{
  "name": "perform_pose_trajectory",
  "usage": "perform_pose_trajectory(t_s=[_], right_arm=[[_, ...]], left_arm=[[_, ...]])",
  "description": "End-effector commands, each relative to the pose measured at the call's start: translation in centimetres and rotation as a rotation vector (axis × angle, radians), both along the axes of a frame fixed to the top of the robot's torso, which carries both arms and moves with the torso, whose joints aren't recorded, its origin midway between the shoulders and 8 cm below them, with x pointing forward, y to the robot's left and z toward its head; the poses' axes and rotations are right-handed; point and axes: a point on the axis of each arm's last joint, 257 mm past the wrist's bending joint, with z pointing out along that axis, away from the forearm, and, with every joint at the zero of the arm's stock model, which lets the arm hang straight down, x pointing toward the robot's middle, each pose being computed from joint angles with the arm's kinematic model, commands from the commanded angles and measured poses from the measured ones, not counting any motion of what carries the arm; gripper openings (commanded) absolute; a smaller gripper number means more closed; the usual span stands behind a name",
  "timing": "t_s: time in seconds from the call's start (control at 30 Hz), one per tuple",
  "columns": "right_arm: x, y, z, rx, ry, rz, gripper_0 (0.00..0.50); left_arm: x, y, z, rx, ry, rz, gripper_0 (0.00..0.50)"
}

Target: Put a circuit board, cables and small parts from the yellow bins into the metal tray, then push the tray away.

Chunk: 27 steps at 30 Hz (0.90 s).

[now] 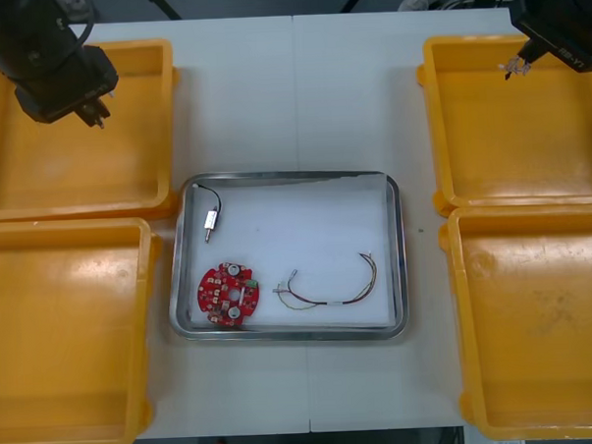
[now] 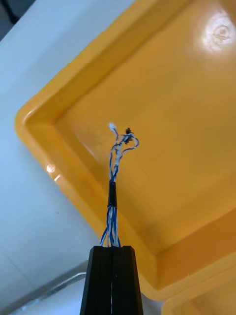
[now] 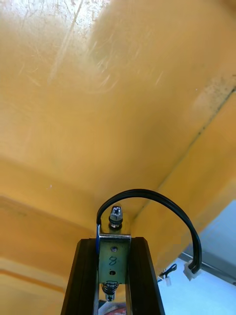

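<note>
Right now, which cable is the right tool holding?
The twisted blue and white cable, in the right tool over a yellow bin. The red and yellow cable and a black cable lie in the tray; the left tool carries another black cable.

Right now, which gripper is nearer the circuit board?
Left. Left gripper, holding a small metal part, is over the far left bin, beyond and left of the circuit board; right gripper, holding a twisted cable, is across the tray.
</note>
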Motion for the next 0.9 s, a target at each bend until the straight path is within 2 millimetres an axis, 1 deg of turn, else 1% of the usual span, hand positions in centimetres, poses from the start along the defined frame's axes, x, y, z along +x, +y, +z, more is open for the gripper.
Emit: perform_pose_trajectory(t_s=[0.03,0.13,0.17,0.23,0.33,0.4,0.43,0.47,0.5,0.57,0.6,0.63,0.7,0.77,0.8,0.87,0.9], right_arm=[[-1.1,0.2,2.4,-0.168,-0.058,0.169,0.0],[-1.9,2.1,3.1,-0.225,-0.08,0.3,0.0],[-1.9,2.1,3.1,-0.225,-0.08,0.3,0.0],[-2.9,4.0,3.2,-0.272,-0.092,0.418,0.0],[-3.6,5.6,3.6,-0.306,-0.112,0.507,0.0],[-4.4,7.2,3.8,-0.327,-0.129,0.591,0.0],[-4.6,7.6,3.8,-0.334,-0.131,0.612,0.0],[-5.1,8.6,3.8,-0.358,-0.14,0.665,0.0],[-5.3,9.0,3.7,-0.369,-0.142,0.684,0.0],[-6.0,10.4,3.6,-0.423,-0.157,0.759,0.0],[-6.4,11.2,3.3,-0.456,-0.158,0.799,0.0],[-6.6,11.6,3.1,-0.469,-0.159,0.817,0.0],[-7.5,13.2,2.3,-0.507,-0.155,0.883,0.0],[-8.3,14.5,1.4,-0.527,-0.145,0.934,0.0],[-8.5,14.9,1.1,-0.53,-0.142,0.949,0.0],[-9.3,16.3,0.2,-0.564,-0.139,1.033,0.0],[-9.4,16.5,0.1,-0.576,-0.139,1.053,0.0]], left_arm=[[-0.1,1.0,4.6,0.067,-0.084,-0.096,0.0],[-1.0,0.9,4.7,0.099,-0.091,-0.124,0.0],[-1.0,0.9,4.7,0.099,-0.091,-0.124,0.0],[-1.6,0.6,4.8,0.119,-0.096,-0.148,0.0],[-2.1,0.4,5.0,0.134,-0.097,-0.161,0.0],[-2.5,0.1,5.2,0.143,-0.092,-0.173,0.0],[-2.6,0.0,5.3,0.144,-0.093,-0.176,0.0],[-2.7,0.0,5.4,0.148,-0.091,-0.178,0.0],[-2.8,-0.1,5.4,0.148,-0.089,-0.18,0.0],[-2.8,-0.1,5.4,0.15,-0.092,-0.182,0.0],[-2.8,-0.2,5.4,0.149,-0.091,-0.184,0.001],[-2.8,-0.1,5.5,0.148,-0.092,-0.184,0.0],[-2.8,-0.2,5.4,0.15,-0.091,-0.186,0.0],[-2.8,-0.2,5.4,0.152,-0.091,-0.19,0.0],[-2.8,-0.1,5.5,0.153,-0.092,-0.189,0.0],[-2.8,-0.2,5.5,0.151,-0.093,-0.193,0.0],[-2.8,-0.2,5.5,0.152,-0.093,-0.194,0.0]])
